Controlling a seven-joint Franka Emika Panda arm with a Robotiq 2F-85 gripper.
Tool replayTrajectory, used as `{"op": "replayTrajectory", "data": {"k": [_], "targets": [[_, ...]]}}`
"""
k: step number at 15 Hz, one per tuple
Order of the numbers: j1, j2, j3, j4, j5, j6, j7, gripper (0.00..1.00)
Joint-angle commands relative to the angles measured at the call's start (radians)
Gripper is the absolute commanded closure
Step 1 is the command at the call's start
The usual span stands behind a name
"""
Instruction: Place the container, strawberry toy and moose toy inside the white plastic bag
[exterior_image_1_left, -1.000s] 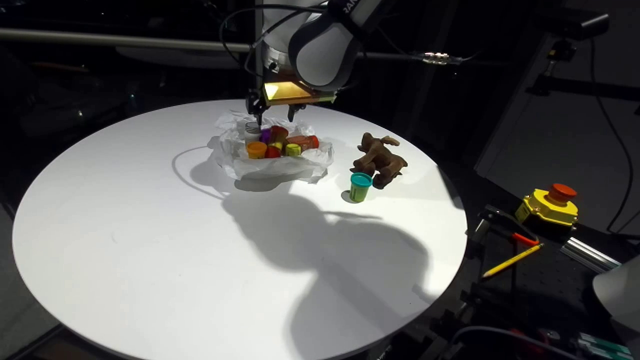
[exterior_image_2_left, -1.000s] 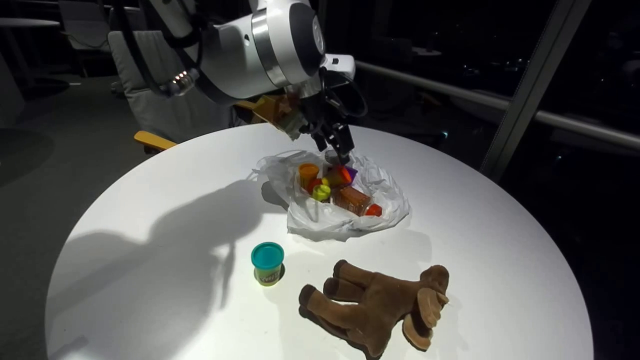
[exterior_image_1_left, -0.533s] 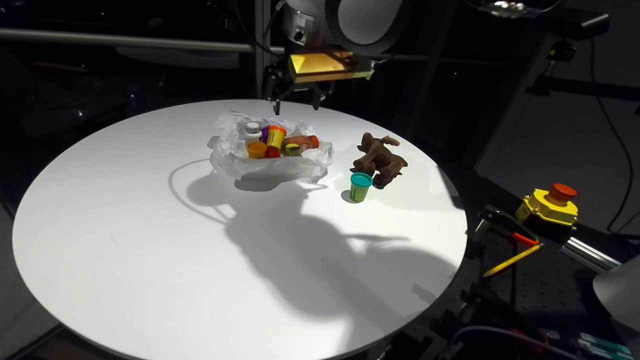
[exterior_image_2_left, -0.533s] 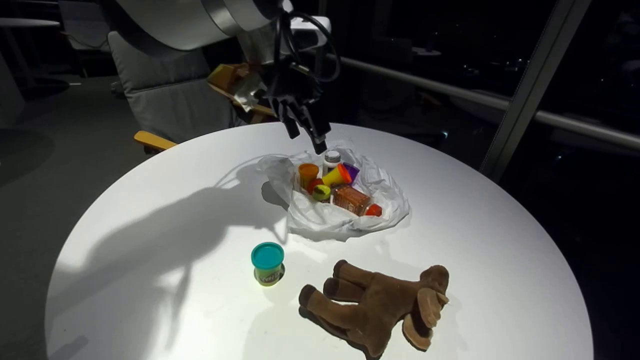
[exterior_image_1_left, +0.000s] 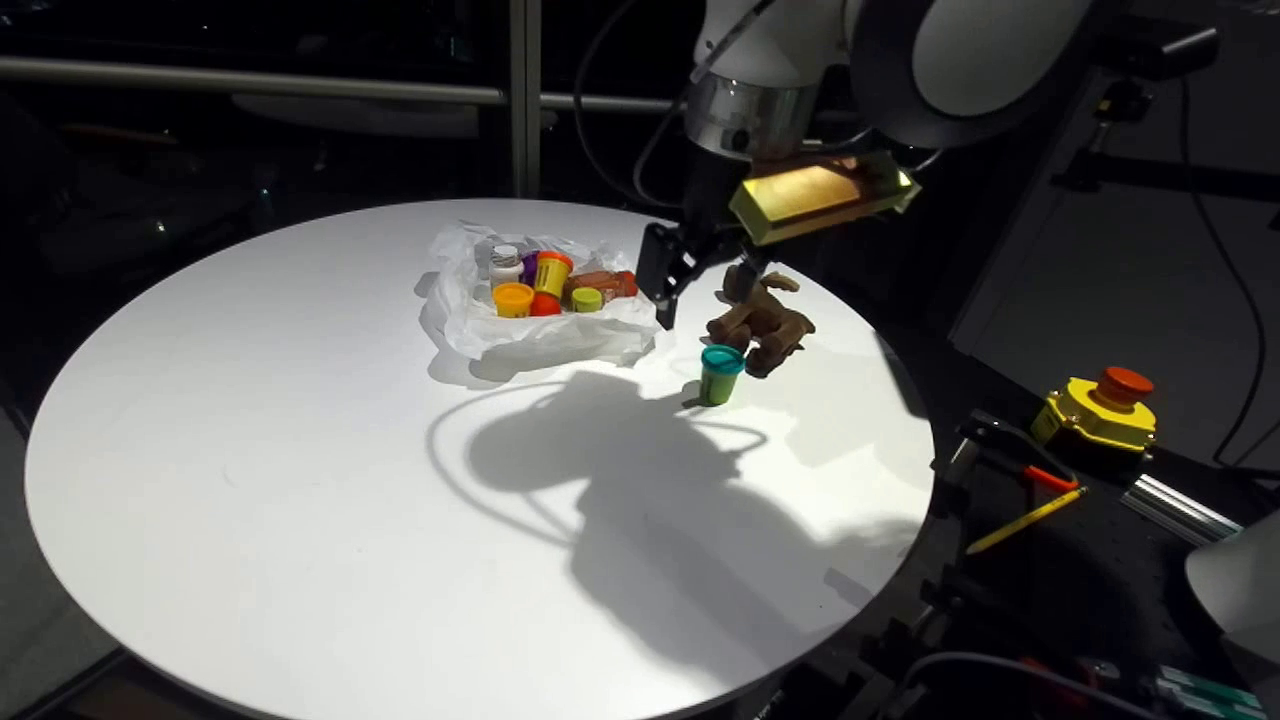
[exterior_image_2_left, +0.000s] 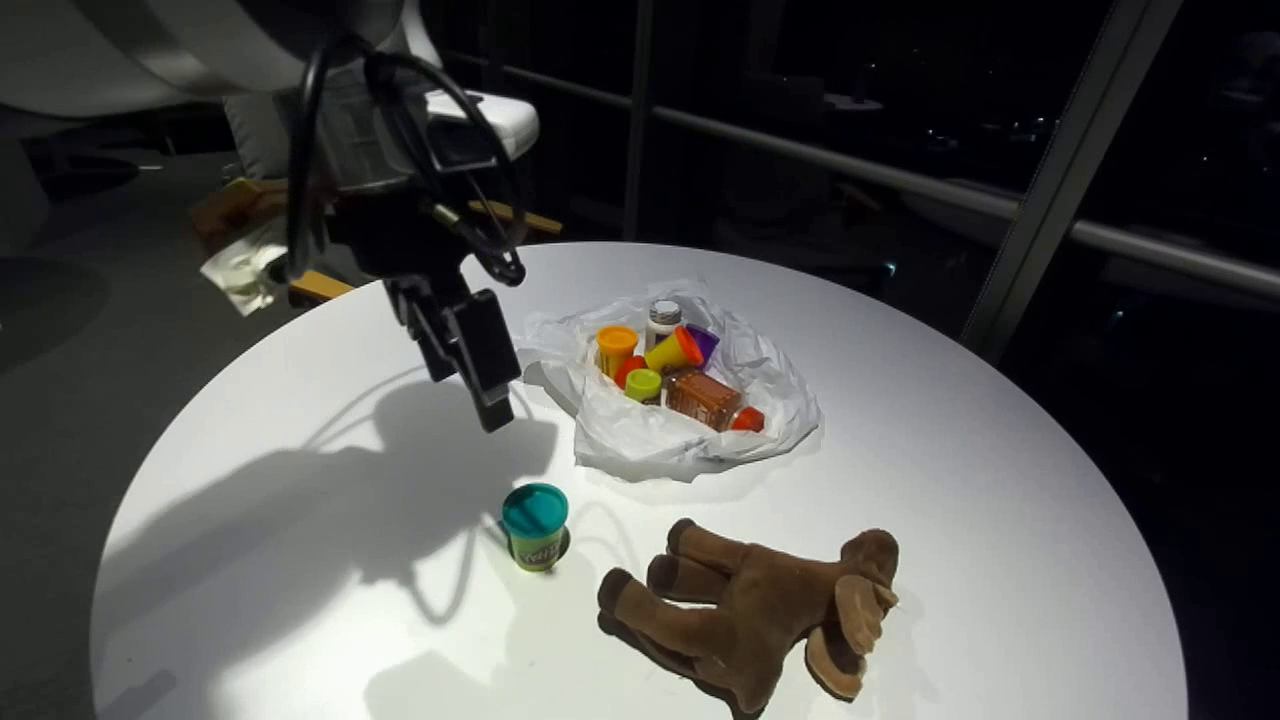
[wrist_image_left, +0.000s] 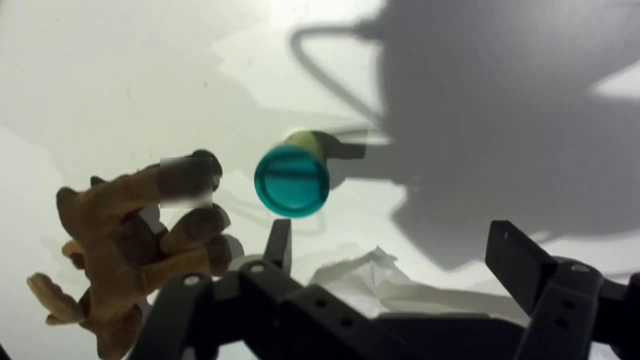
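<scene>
Pincer (wrist_image_left: 390, 237), empty, spread wide; teal-lidded tub (exterior_image_2_left: 535, 526), in an exterior view left of the moose toy (exterior_image_2_left: 752, 608) and near-left of the white bag (exterior_image_2_left: 640, 448), could topple under an off-centre finger (wrist_image_left: 280, 242).

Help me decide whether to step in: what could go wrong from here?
If lowered as it stands, the open gripper could tip the teal-lidded tub, which in the wrist view sits nearly in line with one finger. The moose toy lies close by, legs towards that tub, so the gripper might snag it. The white plastic bag already holds several tubs and bottles, so the bulky moose toy may not fit without pushing something out.
</scene>
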Motion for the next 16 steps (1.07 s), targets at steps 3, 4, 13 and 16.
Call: {"op": "replayTrajectory", "data": {"k": [3, 4, 13, 16], "targets": [[-0.104, 0.021, 0.072, -0.090, 0.069, 0.079, -0.133, 0.00], [-0.109, 0.038, 0.066, -0.084, 0.061, 0.081, -0.140, 0.00], [-0.177, 0.158, 0.041, -0.007, 0.170, 0.120, -0.263, 0.00], [-0.207, 0.190, 0.067, 0.021, 0.276, 0.146, -0.352, 0.00]]}}
